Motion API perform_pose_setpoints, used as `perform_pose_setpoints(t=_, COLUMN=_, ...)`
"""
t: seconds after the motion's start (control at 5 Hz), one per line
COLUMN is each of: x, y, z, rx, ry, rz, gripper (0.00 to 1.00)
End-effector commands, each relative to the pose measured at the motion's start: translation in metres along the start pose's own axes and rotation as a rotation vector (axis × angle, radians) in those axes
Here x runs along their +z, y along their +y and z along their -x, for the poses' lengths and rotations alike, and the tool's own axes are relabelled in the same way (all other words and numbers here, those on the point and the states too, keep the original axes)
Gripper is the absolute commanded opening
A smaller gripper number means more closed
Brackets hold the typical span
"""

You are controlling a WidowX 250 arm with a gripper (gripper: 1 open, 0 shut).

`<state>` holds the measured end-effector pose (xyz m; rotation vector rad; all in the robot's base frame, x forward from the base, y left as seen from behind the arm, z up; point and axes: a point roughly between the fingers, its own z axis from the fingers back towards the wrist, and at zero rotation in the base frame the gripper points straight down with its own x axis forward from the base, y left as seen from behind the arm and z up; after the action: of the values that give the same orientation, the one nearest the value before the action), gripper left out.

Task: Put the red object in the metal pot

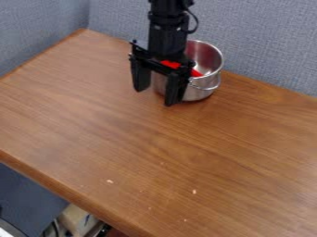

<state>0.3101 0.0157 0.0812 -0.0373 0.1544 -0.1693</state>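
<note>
The metal pot (209, 61) stands at the far edge of the wooden table (124, 157), shiny, round and straight-sided. My black gripper (155, 95) points straight down just in front and to the left of it, jaws wide open with nothing clamped. A small patch of the red object (175, 65) shows behind the two fingers, inside the pot. The gripper's body hides most of it.
A grey-blue wall rises right behind the pot. The table's near edge runs diagonally at the lower left, with floor clutter below it. Bare wood stretches in front of and to the left of the gripper.
</note>
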Motion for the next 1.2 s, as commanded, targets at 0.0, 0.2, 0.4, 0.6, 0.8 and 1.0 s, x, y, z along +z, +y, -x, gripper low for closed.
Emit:
perform_pose_setpoints(t=0.0, x=0.012, y=0.015, z=-0.016, rx=0.057, ry=-0.072, rz=-0.006, gripper=1.00)
perform_pose_setpoints(t=0.2, x=0.013, y=0.015, z=-0.024, rx=0.106, ry=-0.090, rz=-0.003, gripper=1.00)
perform_pose_setpoints(t=0.4, x=0.017, y=0.011, z=-0.026, rx=0.143, ry=-0.105, rz=0.000, gripper=1.00)
perform_pose_setpoints(t=0.6, x=0.031, y=0.006, z=-0.027, rx=0.091, ry=-0.120, rz=-0.005, gripper=1.00)
perform_pose_setpoints(t=0.8, x=0.048, y=0.001, z=-0.026, rx=0.040, ry=-0.145, rz=-0.020, gripper=1.00)
perform_pose_setpoints(t=1.0, x=0.043, y=-0.003, z=-0.022, rx=-0.003, ry=-0.153, rz=-0.032, gripper=1.00)
